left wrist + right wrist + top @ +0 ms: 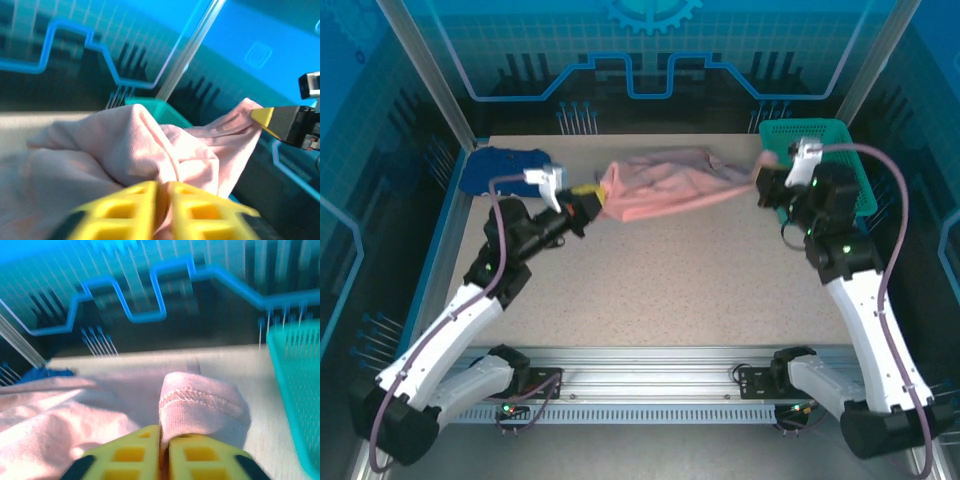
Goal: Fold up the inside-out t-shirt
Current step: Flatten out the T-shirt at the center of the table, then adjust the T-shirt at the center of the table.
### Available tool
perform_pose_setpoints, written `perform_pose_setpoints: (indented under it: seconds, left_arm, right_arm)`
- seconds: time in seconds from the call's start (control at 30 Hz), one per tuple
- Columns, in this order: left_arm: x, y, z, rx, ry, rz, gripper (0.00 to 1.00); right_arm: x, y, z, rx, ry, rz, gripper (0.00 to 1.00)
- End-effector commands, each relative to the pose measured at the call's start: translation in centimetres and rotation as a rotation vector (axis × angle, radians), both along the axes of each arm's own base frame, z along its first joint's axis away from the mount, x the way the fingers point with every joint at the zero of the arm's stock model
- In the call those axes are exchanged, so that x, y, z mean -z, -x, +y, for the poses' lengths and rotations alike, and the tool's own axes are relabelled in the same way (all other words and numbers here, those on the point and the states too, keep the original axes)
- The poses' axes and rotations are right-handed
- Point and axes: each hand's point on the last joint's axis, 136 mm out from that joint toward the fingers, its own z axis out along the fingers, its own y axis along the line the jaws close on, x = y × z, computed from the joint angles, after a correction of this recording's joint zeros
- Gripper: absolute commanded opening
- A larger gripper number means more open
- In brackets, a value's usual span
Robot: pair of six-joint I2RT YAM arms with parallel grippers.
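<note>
The left tool point(590, 199) is pinching the left end of the dusty-pink t-shirt point(670, 185), its yellow fingers pressed together on a fold of cloth, as its own wrist view is showing point(162, 192). The right tool point(761, 180) is clamping the right end in the same way, pressed together on the fabric point(164, 440).

The speckled worktop point(670, 290) is lying bare across its near half. The t-shirt is stretching between the two tools over the far part of the worktop, bunching and sagging in the middle. I cannot tell whether its lower edge is touching the surface. A teal mesh basket point(825, 130) is sitting at the far right corner, just behind the right tool. A dark blue garment point(505, 170) is lying at the far left corner, beside the left tool. A stitched hem point(200, 401) is curling over the right tool's fingertips.

The cloth is looking light, soft and limp, wrinkling freely, so it is likely to droop and slide unless both ends are being kept taut. Taking hold at seams or hems, where the fabric is doubled, is probably giving the firmest grip.
</note>
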Motion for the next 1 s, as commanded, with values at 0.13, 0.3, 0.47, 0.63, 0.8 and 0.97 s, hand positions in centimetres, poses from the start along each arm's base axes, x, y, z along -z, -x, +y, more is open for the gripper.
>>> perform_pose_setpoints:
  seconds: [0.13, 0.3, 0.47, 0.63, 0.8, 0.97]
  left_arm:
    - [16.6, 4.2, 2.6, -0.086, -0.196, 0.391, 0.6]
    - [17.0, 2.0, 2.9, -0.182, -0.204, 0.448, 0.7]
    - [20.9, -0.9, 3.1, -0.277, -0.332, 0.646, 0.73]
    - [23.8, -2.4, 3.9, -0.334, -0.421, 0.721, 0.74]
    - [25.9, -2.5, 5.0, -0.366, -0.391, 0.79, 0.72]
    - [26.5, -3.3, 4.4, -0.336, -0.316, 0.813, 0.62]
  right_arm:
    - [17.5, 5.8, -0.5, 0.047, -0.01, 0.395, 0.51]
    - [18.9, 4.0, 2.5, -0.033, 0.006, 0.43, 0.62]
    - [20.3, 0.3, 5.4, -0.105, 0.107, 0.496, 0.72]
    - [21.6, -3.6, 7.9, -0.161, 0.208, 0.54, 0.72]
    - [24.0, -7.2, 10.7, -0.228, 0.255, 0.592, 0.72]
    - [26.5, -10.5, 13.9, -0.28, 0.328, 0.628, 0.72]
